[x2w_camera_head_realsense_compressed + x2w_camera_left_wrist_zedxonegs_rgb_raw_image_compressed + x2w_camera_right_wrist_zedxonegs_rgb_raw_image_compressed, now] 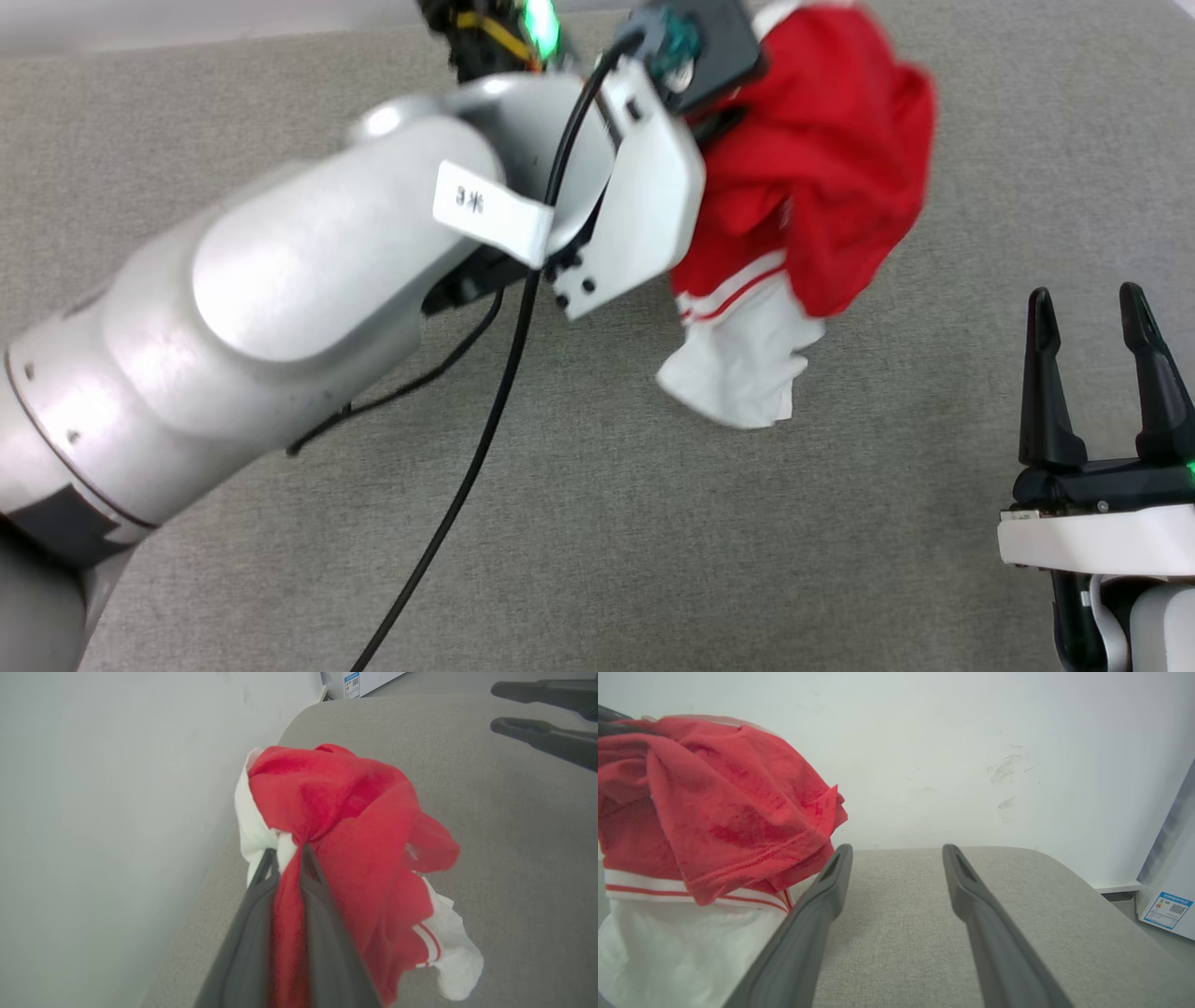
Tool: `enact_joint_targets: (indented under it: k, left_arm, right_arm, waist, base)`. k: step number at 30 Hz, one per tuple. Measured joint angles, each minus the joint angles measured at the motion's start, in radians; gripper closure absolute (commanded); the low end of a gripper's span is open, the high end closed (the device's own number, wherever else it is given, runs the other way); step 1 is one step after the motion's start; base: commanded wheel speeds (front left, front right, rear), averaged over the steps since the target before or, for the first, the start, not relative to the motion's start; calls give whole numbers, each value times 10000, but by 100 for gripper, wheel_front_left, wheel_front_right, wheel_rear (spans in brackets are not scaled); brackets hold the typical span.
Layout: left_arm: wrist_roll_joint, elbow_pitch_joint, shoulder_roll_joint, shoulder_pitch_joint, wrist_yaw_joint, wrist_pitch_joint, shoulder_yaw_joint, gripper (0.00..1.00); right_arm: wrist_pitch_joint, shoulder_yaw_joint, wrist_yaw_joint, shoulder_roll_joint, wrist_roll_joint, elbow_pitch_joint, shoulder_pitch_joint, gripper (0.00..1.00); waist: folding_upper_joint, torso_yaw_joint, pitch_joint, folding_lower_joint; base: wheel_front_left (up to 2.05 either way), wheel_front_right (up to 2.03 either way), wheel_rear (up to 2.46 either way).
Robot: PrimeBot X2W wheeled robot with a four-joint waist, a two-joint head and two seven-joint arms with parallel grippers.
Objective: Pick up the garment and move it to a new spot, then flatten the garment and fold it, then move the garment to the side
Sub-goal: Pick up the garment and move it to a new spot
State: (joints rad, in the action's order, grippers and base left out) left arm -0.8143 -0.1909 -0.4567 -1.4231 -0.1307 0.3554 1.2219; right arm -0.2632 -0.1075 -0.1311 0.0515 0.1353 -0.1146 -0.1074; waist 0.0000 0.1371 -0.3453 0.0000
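Grey fabric surface [597,523] runs to a white wall [924,742], one labelled white box [1169,900] beside its corner. One garment [822,159] hangs bunched from the left gripper [288,850], clamped on its red cloth; the right gripper [1085,291] stands nearby, fingers apart, empty.

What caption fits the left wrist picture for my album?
Left end effector shut on a bunched red jersey shirt with white sleeves, over grey fabric surface.

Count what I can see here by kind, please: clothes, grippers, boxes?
Clothing: 1, the garment, red and white, bunched up.
Grippers: 2, left gripper shut on the garment, right gripper open and empty.
Boxes: 1, a labelled white box.
Total: 4.
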Motion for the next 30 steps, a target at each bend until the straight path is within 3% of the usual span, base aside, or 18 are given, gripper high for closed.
enact_joint_targets:
  k: [11,18,29,30]
  left_arm:
    - [-171,-1946,-1043,2220,6,-911,385,100]
    - [-466,-2763,-1801,3475,351,-1540,374,100]
    - [-1110,-3191,-2228,4918,884,-2234,207,100]
    - [-1143,-3206,-2190,5009,966,-2336,192,10]
  right_arm:
    - [0,-21,0,-2,-42,48,-111,0]
    - [0,-71,0,-2,-138,61,-101,0]
    - [0,-88,0,-2,-222,180,36,0]
    - [0,-88,0,-2,-226,199,84,0]
  waist:
    - [0,-465,-107,0]
    - [0,-740,-105,0]
    - [0,-1028,130,0]
    - [0,-1062,186,0]
  base:
    - [0,0,0]
    - [0,0,0]
    - [0,0,0]
    - [0,0,0]
